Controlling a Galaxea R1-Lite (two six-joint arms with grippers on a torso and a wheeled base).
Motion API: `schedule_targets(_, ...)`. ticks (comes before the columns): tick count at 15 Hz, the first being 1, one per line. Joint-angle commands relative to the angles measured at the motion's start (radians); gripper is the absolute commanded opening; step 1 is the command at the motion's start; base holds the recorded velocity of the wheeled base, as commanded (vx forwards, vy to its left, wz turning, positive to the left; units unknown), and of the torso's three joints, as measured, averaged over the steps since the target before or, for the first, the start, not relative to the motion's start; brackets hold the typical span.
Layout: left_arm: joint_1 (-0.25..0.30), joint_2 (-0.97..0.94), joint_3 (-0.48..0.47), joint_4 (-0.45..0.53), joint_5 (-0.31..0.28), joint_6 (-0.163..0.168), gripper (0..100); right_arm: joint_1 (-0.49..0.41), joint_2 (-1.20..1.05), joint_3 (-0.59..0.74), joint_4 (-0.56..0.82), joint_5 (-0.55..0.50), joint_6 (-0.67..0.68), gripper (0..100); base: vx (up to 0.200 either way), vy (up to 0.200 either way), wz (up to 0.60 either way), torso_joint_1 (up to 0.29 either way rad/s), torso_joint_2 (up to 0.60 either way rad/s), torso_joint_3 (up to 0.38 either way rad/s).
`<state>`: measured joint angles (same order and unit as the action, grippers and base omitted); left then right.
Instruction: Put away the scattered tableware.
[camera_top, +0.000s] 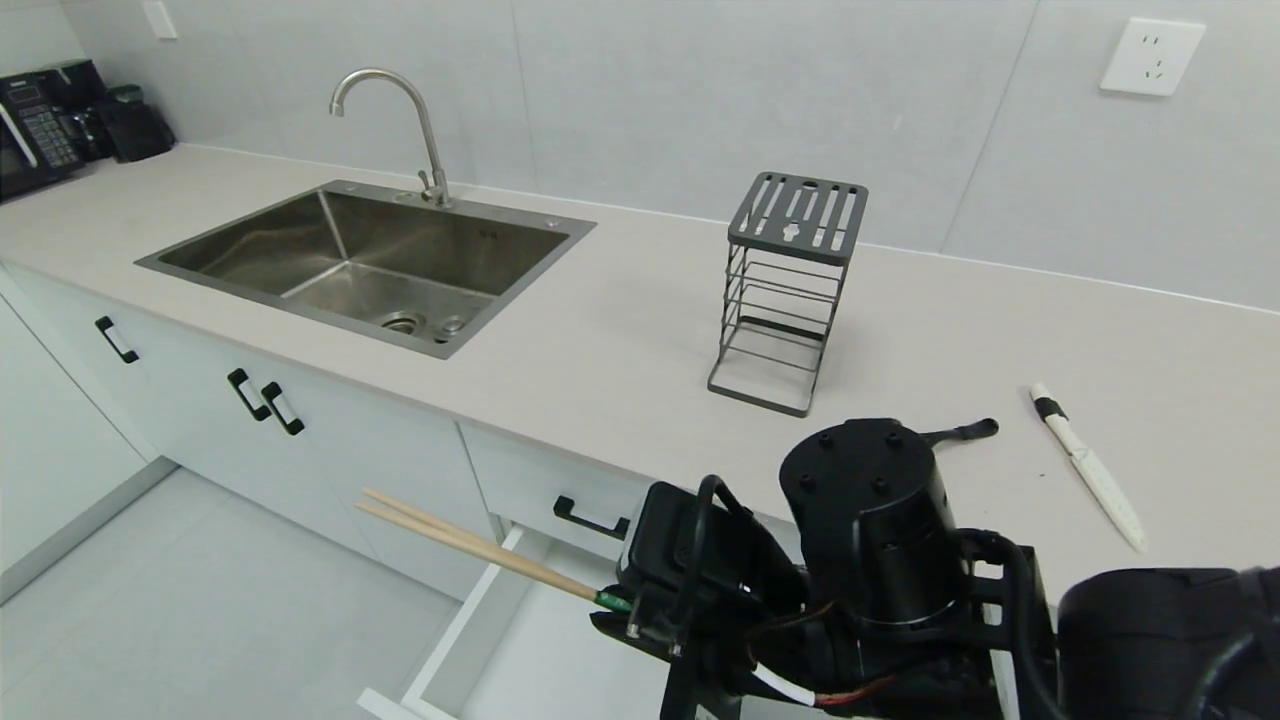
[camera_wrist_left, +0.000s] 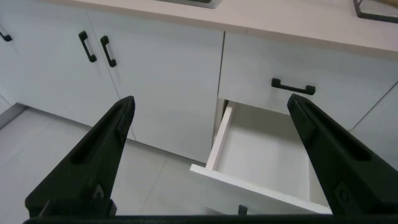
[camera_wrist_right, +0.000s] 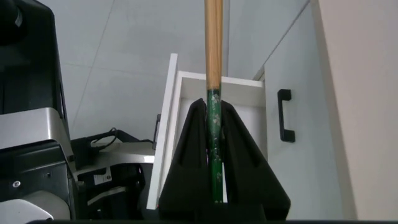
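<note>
Clamping with right gripper (camera_wrist_right: 213, 124), fingers narrowed on green ends, two chopsticks (camera_top: 470, 542) jutting out over one open drawer (camera_wrist_left: 267, 155), holding left gripper (camera_wrist_left: 211, 106) spread wide and empty facing it, noting one white knife (camera_top: 1088, 470) lying on countertop (camera_top: 620, 330) near one wire rack (camera_top: 790, 247).

Kitchen: sink (camera_top: 452, 246), faucet (camera_top: 424, 128), countertop (camera_top: 620, 350)

The head camera looks forward and down from above the front edge of the counter (camera_top: 620, 370), while both wrist cameras, lower and much nearer, face the open drawer (camera_top: 545, 650) that all three views share.
</note>
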<state>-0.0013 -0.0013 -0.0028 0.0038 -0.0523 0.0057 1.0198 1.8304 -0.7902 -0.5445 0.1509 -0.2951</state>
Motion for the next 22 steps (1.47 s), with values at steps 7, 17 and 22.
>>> schedule_targets(7, 0.000, 0.001, 0.001, 0.001, 0.000, 0.000, 100, 0.025, 0.012, -0.006, 0.014, -0.082, -0.006, 0, 0.000, 0.000, 0.00, -0.175, 0.34, 0.161)
schedule_targets(17, 0.000, 0.001, 0.000, 0.001, 0.000, 0.000, 100, 0.043, 0.012, -0.058, 0.110, -0.258, -0.001, 0, 0.000, 0.000, 0.00, -0.168, 0.32, 0.157)
schedule_targets(22, 0.000, 0.001, 0.000, 0.001, 0.000, 0.000, 100, 0.043, 0.030, -0.119, 0.112, -0.223, 0.002, 0, 0.000, 0.000, 0.00, -0.018, 0.04, 0.019)
